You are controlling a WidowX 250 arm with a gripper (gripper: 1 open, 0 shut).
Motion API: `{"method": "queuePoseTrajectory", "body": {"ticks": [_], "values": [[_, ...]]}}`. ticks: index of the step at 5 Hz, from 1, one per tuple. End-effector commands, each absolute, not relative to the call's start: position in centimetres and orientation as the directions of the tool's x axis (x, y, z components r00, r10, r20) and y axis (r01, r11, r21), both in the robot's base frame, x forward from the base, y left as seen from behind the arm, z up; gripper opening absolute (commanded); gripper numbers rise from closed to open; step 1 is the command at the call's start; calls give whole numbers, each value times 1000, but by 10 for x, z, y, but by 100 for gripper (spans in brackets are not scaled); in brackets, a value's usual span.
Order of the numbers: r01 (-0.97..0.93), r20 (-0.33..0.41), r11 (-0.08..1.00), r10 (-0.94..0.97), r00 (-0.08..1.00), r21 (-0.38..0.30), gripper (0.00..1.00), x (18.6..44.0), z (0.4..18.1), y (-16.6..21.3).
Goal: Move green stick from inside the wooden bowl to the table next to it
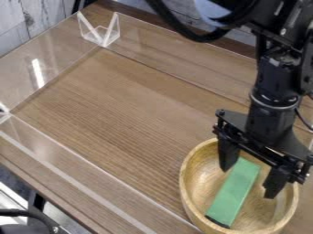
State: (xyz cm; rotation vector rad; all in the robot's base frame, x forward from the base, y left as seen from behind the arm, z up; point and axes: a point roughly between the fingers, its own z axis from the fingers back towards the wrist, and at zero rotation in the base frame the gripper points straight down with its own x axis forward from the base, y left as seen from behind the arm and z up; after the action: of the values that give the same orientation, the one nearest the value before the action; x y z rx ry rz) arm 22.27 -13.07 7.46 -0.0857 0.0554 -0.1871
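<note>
The green stick (236, 194) lies flat inside the wooden bowl (196, 186) at the table's near right corner, its long side running from near-left to far-right. My gripper (250, 174) hangs straight down over the bowl, open, with one black finger on each side of the stick's far end. Nothing is gripped between the fingers. The brown wood-grain table (123, 110) spreads out to the left of the bowl.
Low clear acrylic walls (49, 151) run along the table's edges, with a clear bracket (98, 30) at the far left corner. Black cables (202, 18) loop above the arm at the top.
</note>
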Motion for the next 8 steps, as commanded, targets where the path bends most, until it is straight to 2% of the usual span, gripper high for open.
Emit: {"method": "queuePoseTrajectory", "body": {"ticks": [1,6,8], "values": [[169,-7,981,-170,985,-95,100,229,82,-129],[130,18,987,-129,991,-92,100,234,79,-129],[122,-11,989,-123,992,-80,100,230,64,-128]]}}
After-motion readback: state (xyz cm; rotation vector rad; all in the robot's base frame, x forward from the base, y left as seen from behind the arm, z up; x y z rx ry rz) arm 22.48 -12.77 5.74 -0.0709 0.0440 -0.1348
